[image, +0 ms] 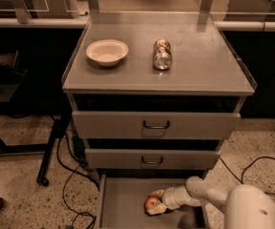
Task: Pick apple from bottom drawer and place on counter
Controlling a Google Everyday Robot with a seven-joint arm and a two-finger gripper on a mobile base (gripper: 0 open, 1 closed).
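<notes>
Gripper (155,202) sits at the apple (150,203) in the bottom drawer (123,203).

On the table (209,66) we see a bowl (107,52) at the left and a can (162,54) lying on its side to the right of it, the two apart. Under the table there are three drawers, one below the other. The bottom drawer (123,204) stands out toward us. In it, near the middle, lies the apple (151,203). The claw (155,202) is right at the apple, with its arm (199,192) on the right side.
</notes>
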